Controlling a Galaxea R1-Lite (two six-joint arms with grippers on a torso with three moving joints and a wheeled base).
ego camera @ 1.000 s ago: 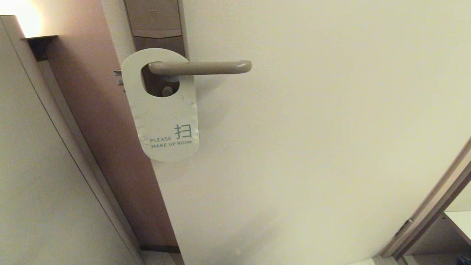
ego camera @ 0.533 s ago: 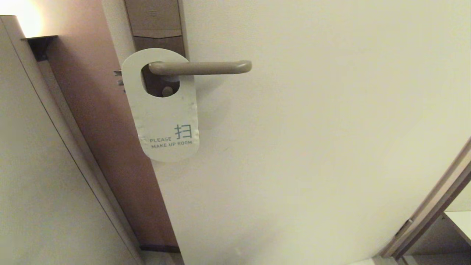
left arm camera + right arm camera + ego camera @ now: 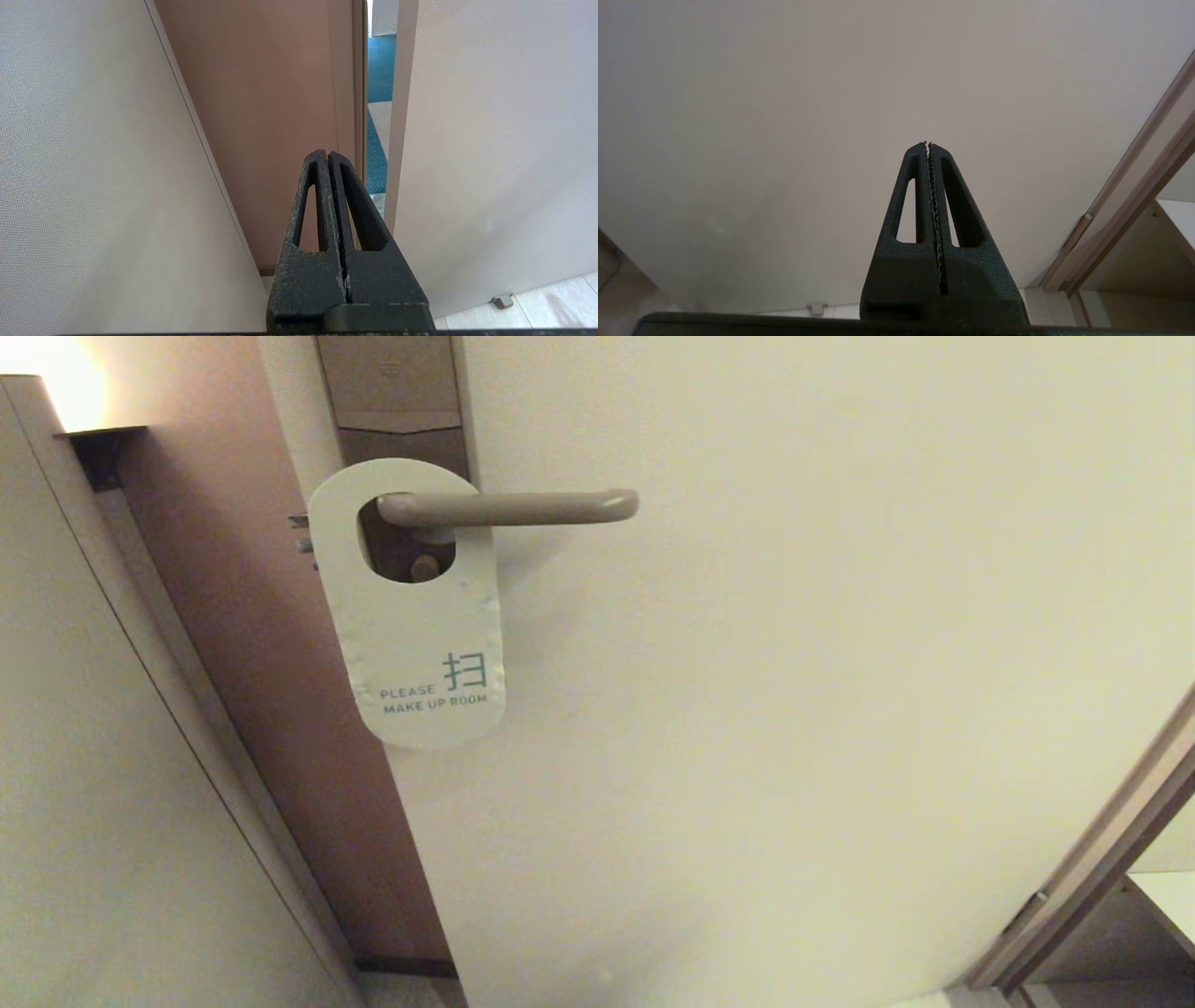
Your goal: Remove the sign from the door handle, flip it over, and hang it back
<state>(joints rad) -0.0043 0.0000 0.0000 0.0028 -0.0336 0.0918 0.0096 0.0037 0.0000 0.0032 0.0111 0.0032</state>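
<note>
Hanging: sign sits on the handle, white side out, neither gripper touching it.
Door (image 3: 794, 663): cream panel, fills most of head view, stands ajar; wrist views show it too, with a small floor stop near its lower edge in the left wrist view.
Wall (image 3: 84, 756): pale textured panel at 8 o'clock of the sign, brown door frame (image 3: 252, 691) between it and the door edge.
Gap: left wrist view shows blue carpet (image 3: 377, 70) through the slit between frame and door.
Lock plate (image 3: 397, 401): tall brown plate at 12 o'clock of the sign, partly hidden behind it.
Sign (image 3: 415, 625): rounded white card, hangs by its oval hole, tilted slightly, lower end toward 5 o'clock; reads "PLEASE MAKE UP ROOM" with one character above the text; right edge looks a bit crumpled.
Door handle (image 3: 509, 508): beige-grey lever, horizontal, passes through the sign's hole, rounded tip pointing to 3 o'clock, well clear of the card.
Left gripper (image 3: 328, 156): seen only in left wrist view, fingers pressed together, holding nothing, low near the frame and door edge.
Right gripper (image 3: 928, 147): seen only in right wrist view, fingers pressed together, holding nothing, facing the bare door panel.
</note>
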